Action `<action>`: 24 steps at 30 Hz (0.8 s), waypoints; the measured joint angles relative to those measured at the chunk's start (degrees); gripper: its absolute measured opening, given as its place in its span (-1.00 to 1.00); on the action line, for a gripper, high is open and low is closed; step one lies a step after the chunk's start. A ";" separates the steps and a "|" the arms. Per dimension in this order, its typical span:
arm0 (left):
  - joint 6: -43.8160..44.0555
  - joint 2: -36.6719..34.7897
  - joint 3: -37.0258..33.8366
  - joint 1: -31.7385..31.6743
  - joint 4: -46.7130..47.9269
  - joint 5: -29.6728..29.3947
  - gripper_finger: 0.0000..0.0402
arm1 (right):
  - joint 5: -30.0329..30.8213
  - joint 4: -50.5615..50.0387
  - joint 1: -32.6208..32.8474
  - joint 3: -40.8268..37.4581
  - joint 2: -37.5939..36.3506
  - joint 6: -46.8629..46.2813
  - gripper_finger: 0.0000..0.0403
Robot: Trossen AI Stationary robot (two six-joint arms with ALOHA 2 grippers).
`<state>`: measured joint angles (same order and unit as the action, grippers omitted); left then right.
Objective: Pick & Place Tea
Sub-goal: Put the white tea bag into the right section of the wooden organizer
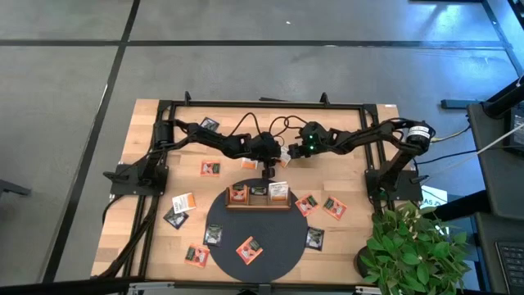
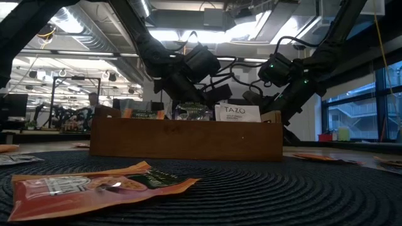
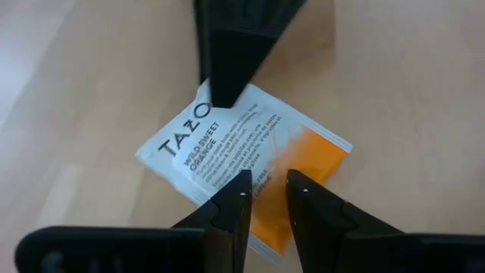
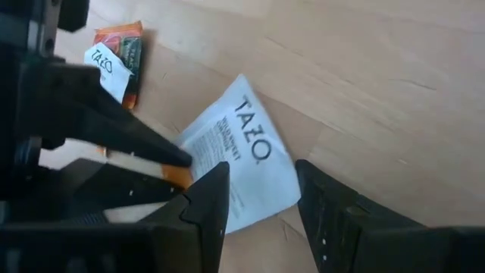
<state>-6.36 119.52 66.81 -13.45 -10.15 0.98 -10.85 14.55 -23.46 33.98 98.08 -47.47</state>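
A white tea sachet with an orange end lies on the bare wood beyond the tray, between both grippers. My left gripper reaches it from the table's left, its fingers a little apart over the orange end. My right gripper comes from the table's right, open, with the sachet's white end between its fingers. The brown wooden tray stands on the round dark mat and has sachets upright in its compartments. More sachets lie flat around it. My left gripper slants down from the table's left, and both fingertips stand at the sachet's orange end, orange showing in the gap. Whether they touch it I cannot tell. My right gripper slants down from the right. One fingertip is at the white corner by the print; touch cannot be told.
Loose sachets lie on the wood at left and right, and on the mat. Another sachet lies close behind the left gripper. A potted plant fills the near right corner. Cables run along the far edge.
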 joint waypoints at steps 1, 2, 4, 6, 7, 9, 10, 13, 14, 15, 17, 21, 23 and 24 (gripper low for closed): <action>-0.16 0.00 0.00 -0.02 -0.05 -0.22 -0.60 | 0.00 0.00 0.00 -0.02 0.00 0.42 -0.24; -0.18 0.00 0.00 -0.03 -0.08 -0.21 -0.60 | 0.00 0.00 0.00 -0.02 0.02 1.35 -0.25; -0.19 0.00 0.00 -0.03 -0.12 -0.10 -0.60 | 0.59 -0.11 0.05 -0.06 0.02 2.67 -0.30; -0.21 0.00 0.00 0.03 -0.16 -0.07 -0.59 | 1.57 -0.21 0.11 -0.10 0.02 2.78 -0.38; -0.21 0.00 0.00 0.14 -0.16 -0.07 -0.59 | 1.92 -0.22 0.12 -0.14 0.03 3.01 -0.44; -0.26 0.00 0.00 0.25 -0.20 -0.05 -0.58 | 2.41 -0.05 0.13 -0.17 0.07 4.35 -0.56; -0.36 0.00 0.00 0.28 -0.22 -0.05 -0.58 | 2.61 0.21 0.13 -0.20 0.09 5.16 -0.62; -0.40 0.00 0.00 0.28 -0.31 -0.01 -0.59 | 3.05 1.20 0.11 -0.29 0.13 7.76 -0.83; -0.39 0.00 0.00 0.28 -0.31 -0.01 -0.59 | 3.15 1.44 0.11 -0.30 0.11 8.69 -0.90; -0.40 0.00 0.00 0.28 -0.33 0.01 -0.59 | 3.18 1.75 0.11 -0.31 0.11 9.52 -0.94; -0.41 -0.02 0.00 0.28 -0.23 0.08 -0.60 | 3.17 2.26 0.11 -0.28 0.02 11.52 -0.96; -0.41 -1.80 0.00 0.27 1.50 0.49 -0.60 | 3.20 1.86 0.14 -0.31 -1.13 13.49 -0.97; -0.47 -3.51 0.00 0.24 2.42 0.49 -0.61 | 2.93 1.65 0.26 -0.42 -2.22 14.84 -0.98; -0.88 -4.61 0.00 0.14 3.15 0.51 -0.61 | 2.87 1.73 0.28 -0.42 -2.95 15.14 -0.98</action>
<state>-7.24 114.91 66.81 -13.31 -7.00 1.49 -7.98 16.28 -23.18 33.56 95.13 -32.33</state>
